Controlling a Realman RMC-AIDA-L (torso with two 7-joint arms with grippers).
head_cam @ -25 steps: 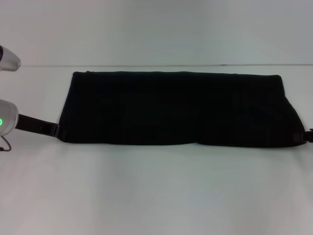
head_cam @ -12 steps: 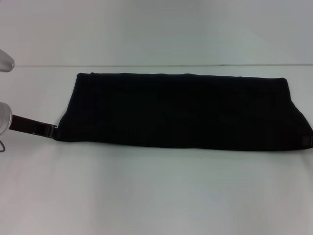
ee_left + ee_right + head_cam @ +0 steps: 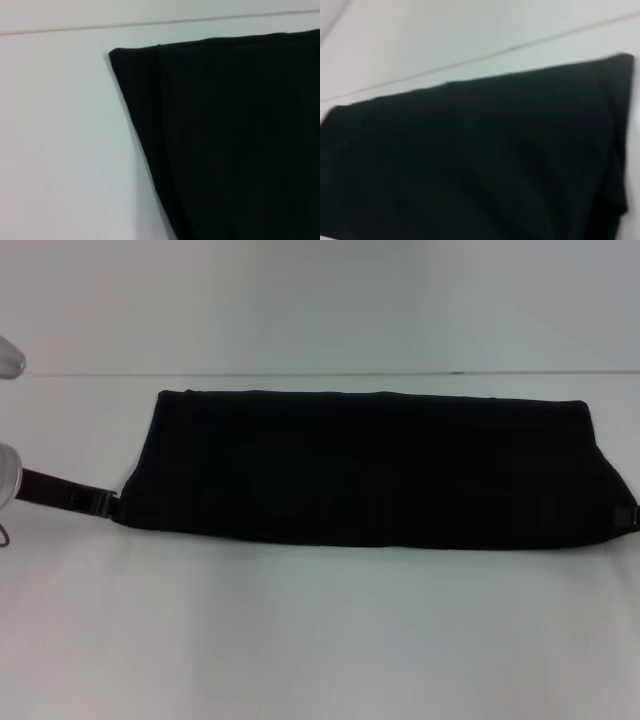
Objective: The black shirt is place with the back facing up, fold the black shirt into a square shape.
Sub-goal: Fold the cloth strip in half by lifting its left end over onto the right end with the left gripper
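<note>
The black shirt lies folded into a long flat band across the white table, with no lettering showing. My left gripper reaches in low from the left and is shut on the band's near left corner. My right gripper is shut on the near right corner, at the head view's right edge. The near edge runs taut between them. The left wrist view shows the shirt with its far left corner. The right wrist view is filled by the shirt. Neither wrist view shows fingers.
The table's far edge runs just behind the shirt, against a pale wall. Bare white tabletop stretches in front of the shirt toward me.
Over the last second the shirt stayed nearly in place as both grippers rose a little, and its near edge pulled straighter. In the last half second it has hardly moved.
</note>
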